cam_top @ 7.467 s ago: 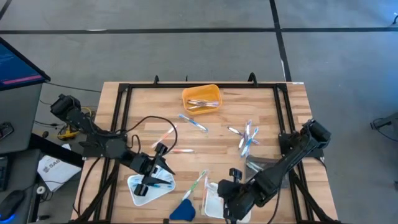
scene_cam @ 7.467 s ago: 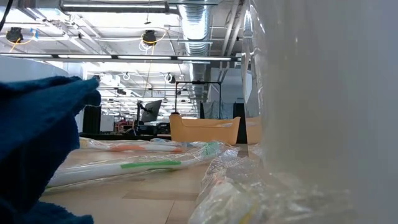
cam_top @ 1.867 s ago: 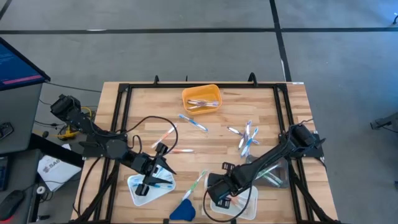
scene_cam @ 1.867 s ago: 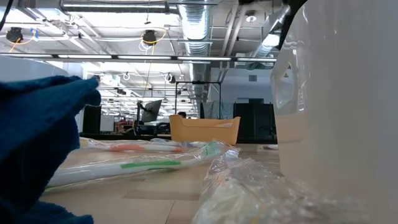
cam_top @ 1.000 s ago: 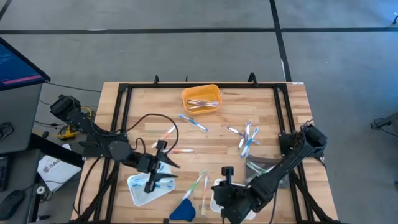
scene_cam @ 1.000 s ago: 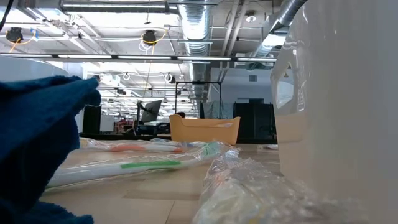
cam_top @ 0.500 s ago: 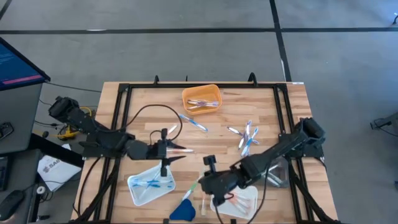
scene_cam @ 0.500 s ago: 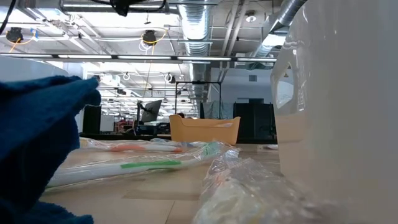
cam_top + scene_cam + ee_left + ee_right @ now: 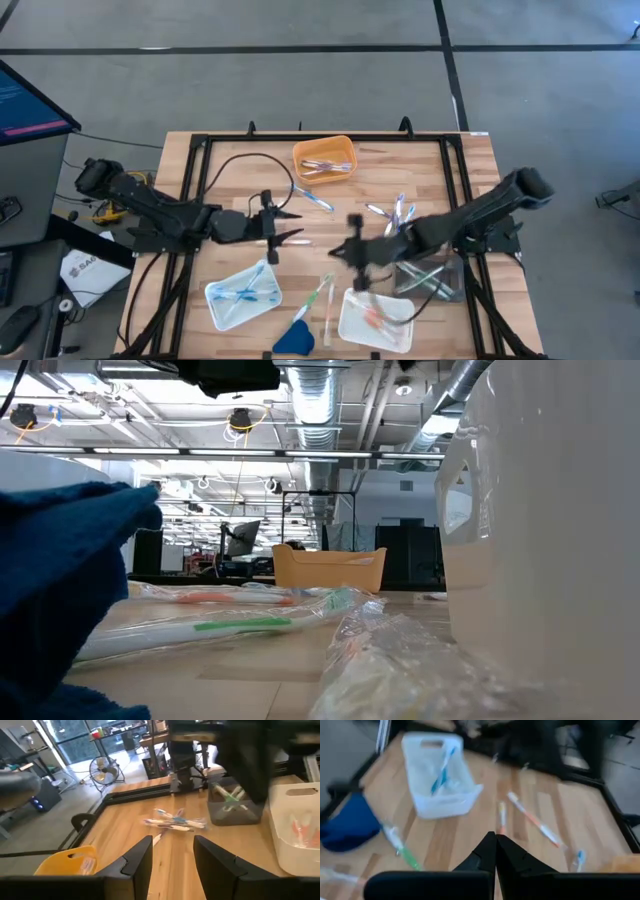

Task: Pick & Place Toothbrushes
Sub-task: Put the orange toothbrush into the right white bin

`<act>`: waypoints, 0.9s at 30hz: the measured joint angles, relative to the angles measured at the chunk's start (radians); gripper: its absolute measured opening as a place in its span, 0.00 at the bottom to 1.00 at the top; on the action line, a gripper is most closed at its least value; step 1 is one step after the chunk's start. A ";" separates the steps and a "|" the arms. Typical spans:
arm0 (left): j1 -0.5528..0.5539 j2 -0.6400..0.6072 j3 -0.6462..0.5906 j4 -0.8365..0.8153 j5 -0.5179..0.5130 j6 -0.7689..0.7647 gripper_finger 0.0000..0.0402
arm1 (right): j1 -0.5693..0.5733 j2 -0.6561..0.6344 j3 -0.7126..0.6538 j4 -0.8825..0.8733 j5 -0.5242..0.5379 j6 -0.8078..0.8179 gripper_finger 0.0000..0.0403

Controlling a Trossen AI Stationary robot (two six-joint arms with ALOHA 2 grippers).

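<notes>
High view: left claw (image 9: 285, 227) spread, empty, hovers over wooden surface (image 9: 350, 195) just below orange plastic bin (image 9: 323, 157). Thin orange-white toothbrush (image 9: 293, 241) lies right under its tips, long axis across surface, roughly in line with fingers. Right claw (image 9: 352, 252) pressed together, empty, farther right; left arm nearer.
</notes>
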 joint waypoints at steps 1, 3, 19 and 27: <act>0.006 0.000 0.000 0.001 -0.008 0.001 0.34 | -0.012 -0.050 -0.060 0.055 -0.012 0.011 0.00; 0.018 0.000 0.000 0.003 -0.050 0.002 0.34 | -0.035 -0.143 -0.164 0.167 -0.033 0.040 0.00; 0.371 -0.001 0.000 0.024 -0.101 0.013 0.34 | -0.174 -0.376 -0.352 0.369 -0.047 -0.045 0.00; 0.446 -0.001 0.001 -0.079 0.091 -0.118 0.34 | -0.353 -0.372 -0.352 0.236 -0.123 -0.079 0.00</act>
